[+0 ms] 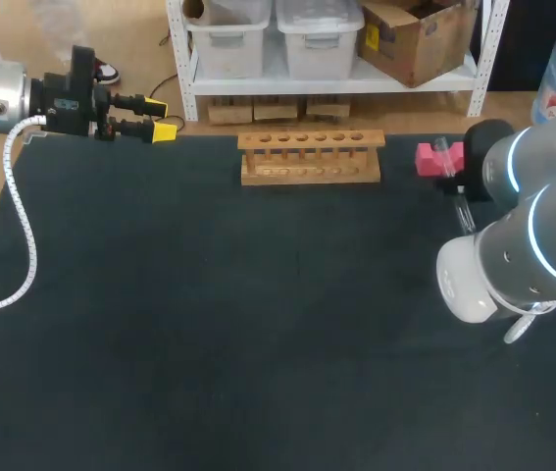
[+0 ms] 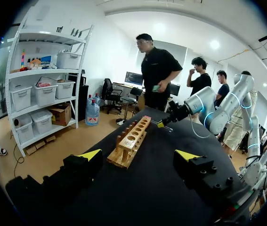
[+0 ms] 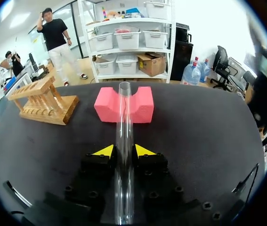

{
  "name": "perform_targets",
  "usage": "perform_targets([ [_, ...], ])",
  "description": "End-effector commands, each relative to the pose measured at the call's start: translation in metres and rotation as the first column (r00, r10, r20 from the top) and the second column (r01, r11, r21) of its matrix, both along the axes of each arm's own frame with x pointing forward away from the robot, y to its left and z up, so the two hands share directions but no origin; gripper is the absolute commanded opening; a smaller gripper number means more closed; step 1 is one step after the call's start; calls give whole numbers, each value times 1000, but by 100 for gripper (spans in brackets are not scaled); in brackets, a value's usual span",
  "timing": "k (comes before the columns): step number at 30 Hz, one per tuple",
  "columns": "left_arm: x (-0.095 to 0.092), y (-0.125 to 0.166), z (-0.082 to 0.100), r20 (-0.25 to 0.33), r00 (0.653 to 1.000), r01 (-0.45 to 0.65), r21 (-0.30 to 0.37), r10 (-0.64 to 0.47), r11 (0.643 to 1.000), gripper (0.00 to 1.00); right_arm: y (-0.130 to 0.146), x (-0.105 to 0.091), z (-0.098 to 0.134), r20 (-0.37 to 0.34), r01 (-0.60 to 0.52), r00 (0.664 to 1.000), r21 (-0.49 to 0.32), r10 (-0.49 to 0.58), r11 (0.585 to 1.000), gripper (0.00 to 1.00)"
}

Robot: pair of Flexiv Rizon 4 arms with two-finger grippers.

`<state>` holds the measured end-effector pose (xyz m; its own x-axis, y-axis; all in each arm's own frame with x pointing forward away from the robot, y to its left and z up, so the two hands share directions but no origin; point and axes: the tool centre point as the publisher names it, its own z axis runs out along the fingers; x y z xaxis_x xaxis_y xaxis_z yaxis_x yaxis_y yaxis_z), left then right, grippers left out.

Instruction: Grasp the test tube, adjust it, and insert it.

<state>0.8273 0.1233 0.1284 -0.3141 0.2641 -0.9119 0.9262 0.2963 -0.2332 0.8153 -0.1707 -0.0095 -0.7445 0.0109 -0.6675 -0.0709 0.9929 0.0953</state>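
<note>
Black table (image 1: 258, 324): wooden rack (image 1: 311, 157); right tool (image 3: 122, 150) clamps test tube (image 3: 124, 117).

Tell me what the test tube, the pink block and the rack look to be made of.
The test tube is clear and glossy, and the block shows through it: glass or clear plastic, I cannot tell which. The pink block is matte with rounded edges and a notch on top, so probably foam. The rack is light brown and unpainted, and looks like plain wood.
</note>
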Motion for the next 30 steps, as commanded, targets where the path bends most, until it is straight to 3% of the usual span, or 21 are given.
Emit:
perform_targets([
  [1,0,0,-1,3,1000,1,-2,-1,1000,100,5,-4,9,12,30,999,-21,-30,999,0],
  [17,0,0,-1,3,1000,1,-2,-1,1000,100,48,-24,76,63,80,995,-54,-77,995,0],
  [22,0,0,-1,3,1000,1,-2,-1,1000,100,70,-25,98,80,87,994,-90,-80,992,0],
  [30,0,0,-1,3,1000,1,-2,-1,1000,100,93,-23,121,110,107,989,-79,-98,991,0],
])
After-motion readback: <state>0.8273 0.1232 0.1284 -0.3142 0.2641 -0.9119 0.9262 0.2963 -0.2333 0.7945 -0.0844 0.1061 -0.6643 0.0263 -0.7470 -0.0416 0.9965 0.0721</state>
